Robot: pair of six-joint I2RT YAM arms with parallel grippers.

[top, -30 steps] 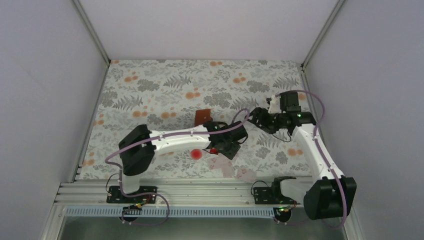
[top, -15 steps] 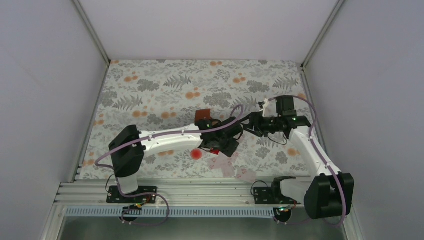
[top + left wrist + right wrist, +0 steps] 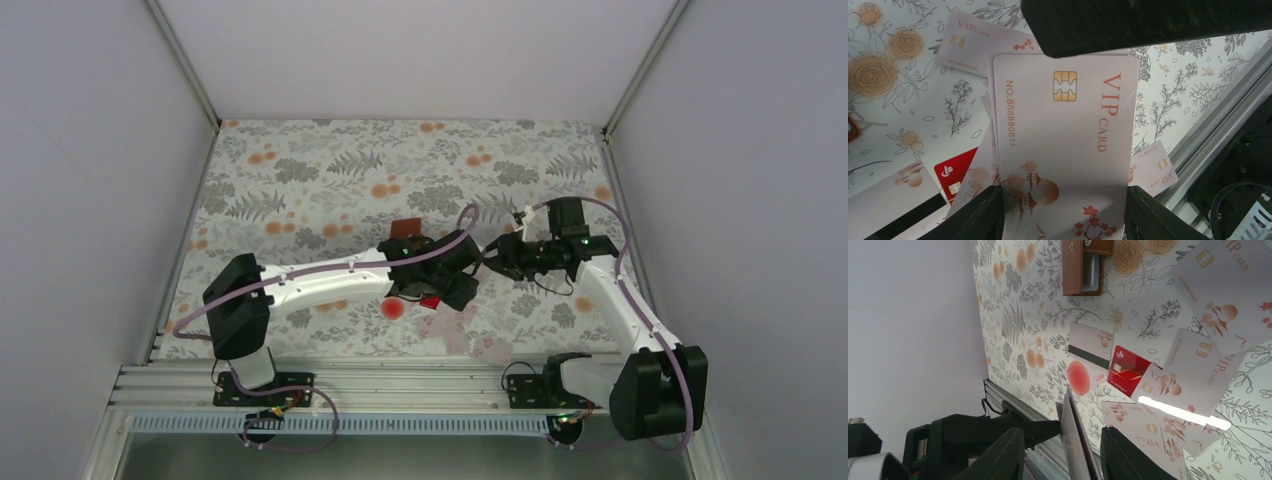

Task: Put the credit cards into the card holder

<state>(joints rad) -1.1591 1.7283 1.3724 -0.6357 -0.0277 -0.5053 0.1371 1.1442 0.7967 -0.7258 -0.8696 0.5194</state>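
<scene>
Seen from above, with 12 o'clock at the far wall, both arms meet mid-table over the floral tablecloth (image 3: 330, 170).

Left gripper (image 3: 1063, 215): clamped on a pale VIP card, the held card (image 3: 1068, 125). One finger sits on each long edge and the chip side faces its wrist camera. The card is lifted off the cloth. A second pale card (image 3: 980, 172) peeks out just behind it at 8 o'clock, and I can't tell if that one is gripped too.

Right gripper (image 3: 1064, 452): reaches in from 3 o'clock with its jaws part-way apart. They straddle the far end of the held card, which shows edge-on between the fingers. A gap is visible at least on one side, so it is not pinched. In the left wrist view a black finger covers the card's top edge.

Card holder (image 3: 1083, 267): brown, lying open on the cloth with the paler pocket side up. It sits at about 10 o'clock from the left gripper, near it but apart, and is partly hidden by the arm from above.

On the cloth below the grippers:
- Red card (image 3: 1128, 371) at about 7 o'clock, flat.
- Red spot (image 3: 1078, 377) just beside it at 8 o'clock.
- Striped card (image 3: 1090, 347), black band up, between the spot and the holder.
- Loose cards (image 3: 1198, 370), several pale ones, some overlapping, spread from 5 to 6 o'clock toward the metal rail (image 3: 400, 385).
</scene>
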